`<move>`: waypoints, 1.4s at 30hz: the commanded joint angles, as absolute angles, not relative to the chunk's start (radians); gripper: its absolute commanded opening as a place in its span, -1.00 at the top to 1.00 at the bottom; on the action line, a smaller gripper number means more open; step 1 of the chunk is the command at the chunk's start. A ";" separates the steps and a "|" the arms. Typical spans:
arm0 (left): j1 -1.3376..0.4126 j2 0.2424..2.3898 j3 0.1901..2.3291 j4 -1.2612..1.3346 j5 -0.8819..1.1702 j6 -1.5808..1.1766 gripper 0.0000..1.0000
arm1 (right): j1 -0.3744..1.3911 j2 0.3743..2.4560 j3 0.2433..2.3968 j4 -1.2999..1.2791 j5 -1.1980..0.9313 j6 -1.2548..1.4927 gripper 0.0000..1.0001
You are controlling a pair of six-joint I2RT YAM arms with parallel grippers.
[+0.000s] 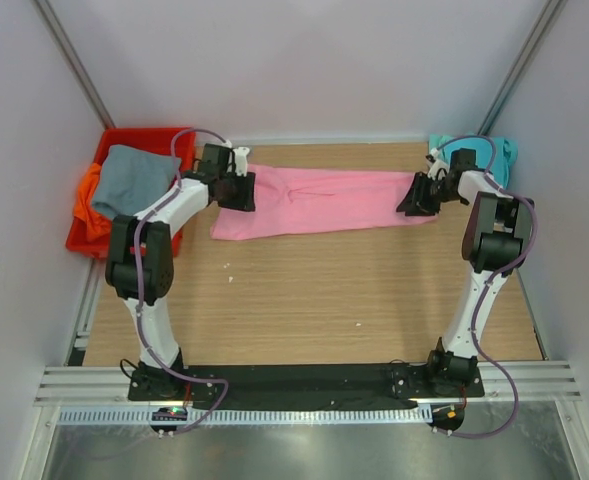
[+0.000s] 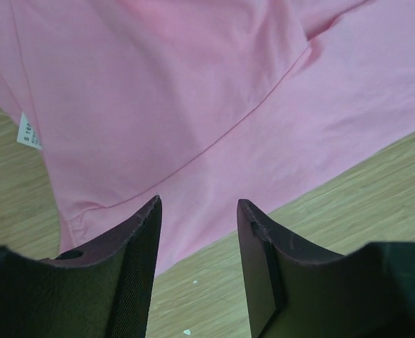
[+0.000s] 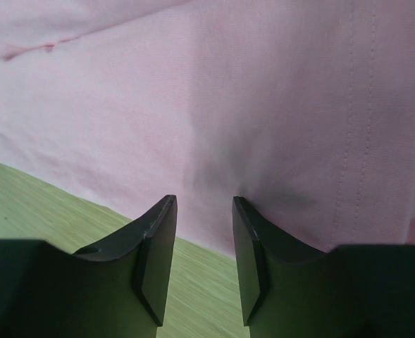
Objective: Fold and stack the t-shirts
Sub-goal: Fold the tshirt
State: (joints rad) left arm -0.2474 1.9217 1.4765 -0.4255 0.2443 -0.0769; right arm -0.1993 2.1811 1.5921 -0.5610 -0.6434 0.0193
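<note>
The pink shirt (image 1: 324,200) is laid lengthwise on the table (image 1: 324,300), spanning from the left end effector (image 2: 196,211) to the right end effector (image 3: 203,208), each held half open and empty at its near edge.

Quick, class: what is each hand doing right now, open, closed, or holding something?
Left hand: open, holding nothing, at the pink shirt edge.
Right hand: open, holding nothing, at the same shirt's edge.

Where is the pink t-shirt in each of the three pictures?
Top view: pink t-shirt spread across the far wooden table.
Left wrist: pink t-shirt fills the top.
Right wrist: pink t-shirt fills most of the picture.
Shared landmark: its near edge on the wooden table.
</note>
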 commanded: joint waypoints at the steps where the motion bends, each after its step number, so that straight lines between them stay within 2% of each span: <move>1: -0.242 1.957 1.470 -0.405 0.202 -0.054 0.04 | -0.198 2.163 1.647 -0.586 -0.565 -0.046 0.12; 10: -0.235 2.075 1.534 -0.449 0.189 -0.081 0.03 | -0.195 2.217 1.690 -0.617 -0.399 -0.138 0.12; 21: -0.192 2.258 1.761 -0.593 0.192 -0.095 0.03 | -0.137 2.102 1.505 -0.773 -0.198 -0.385 0.12; 31: -0.187 2.420 2.049 -0.707 0.210 -0.110 0.03 | -0.074 1.930 1.368 -0.925 -0.204 -0.462 0.13; 37: -0.189 2.497 2.242 -0.764 0.212 -0.121 0.01 | 0.036 1.789 1.321 -0.989 -0.236 -0.466 0.13; 42: -0.193 2.522 2.293 -0.770 0.193 -0.114 0.00 | 0.153 1.709 1.309 -1.009 -0.252 -0.450 0.12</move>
